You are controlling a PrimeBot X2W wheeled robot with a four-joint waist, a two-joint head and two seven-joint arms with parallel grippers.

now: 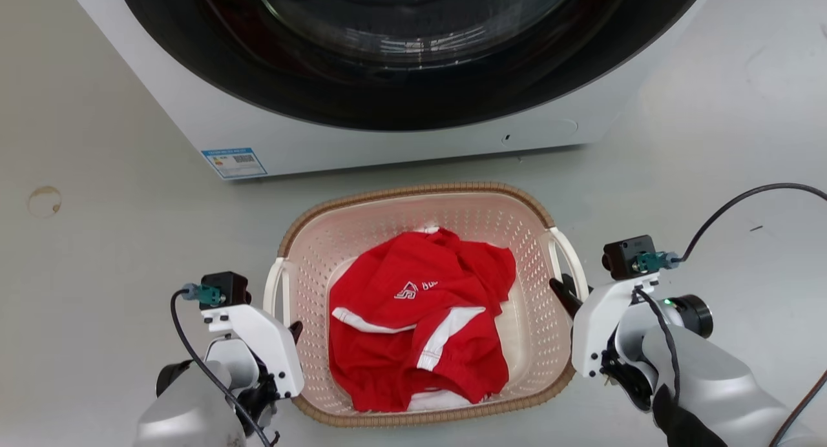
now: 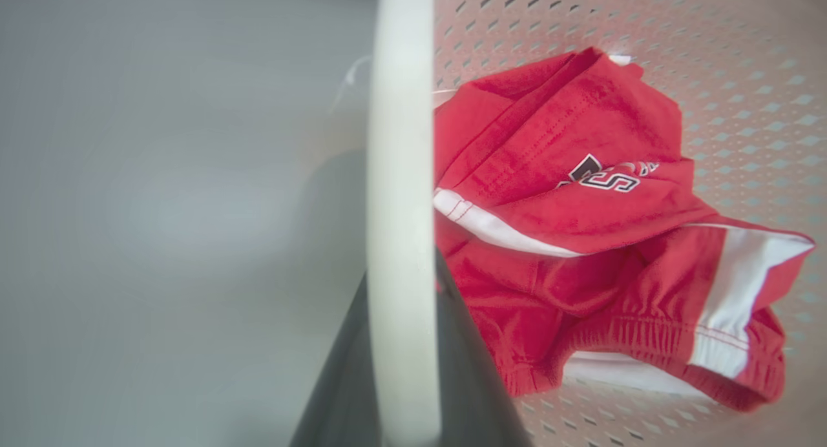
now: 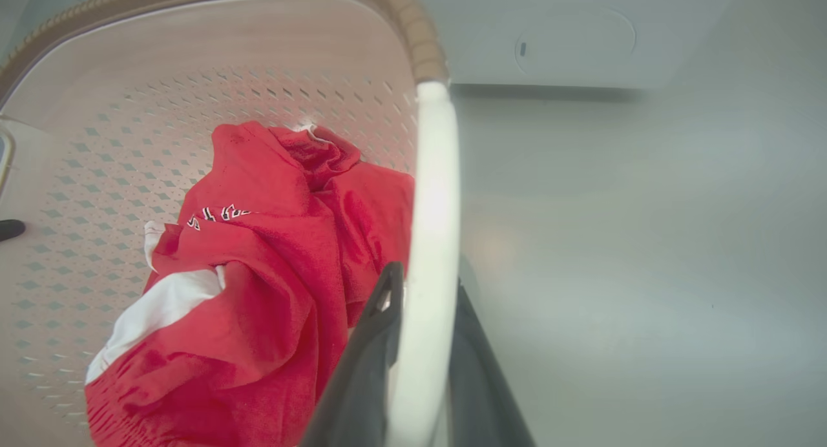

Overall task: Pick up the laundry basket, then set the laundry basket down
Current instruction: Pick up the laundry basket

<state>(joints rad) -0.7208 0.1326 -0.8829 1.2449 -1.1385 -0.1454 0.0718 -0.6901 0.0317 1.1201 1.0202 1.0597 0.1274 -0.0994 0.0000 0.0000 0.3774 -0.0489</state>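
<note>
Pale pink perforated plastic laundry basket (image 1: 413,208) w/ brown woven-look rim sits lower centre of the head view, just below the white front-load washing machine (image 1: 387,146). Crumpled red-and-white fabric garment (image 1: 413,318) lies inside. My left gripper (image 2: 402,376) pinches the white plastic left handle (image 2: 400,176), one dark finger each side, bottom centre of the left wrist view. My right gripper (image 3: 423,376) clamps the white right handle (image 3: 436,208) likewise. Grey floor (image 1: 97,143) all round; can't tell if the basket touches it.
</note>
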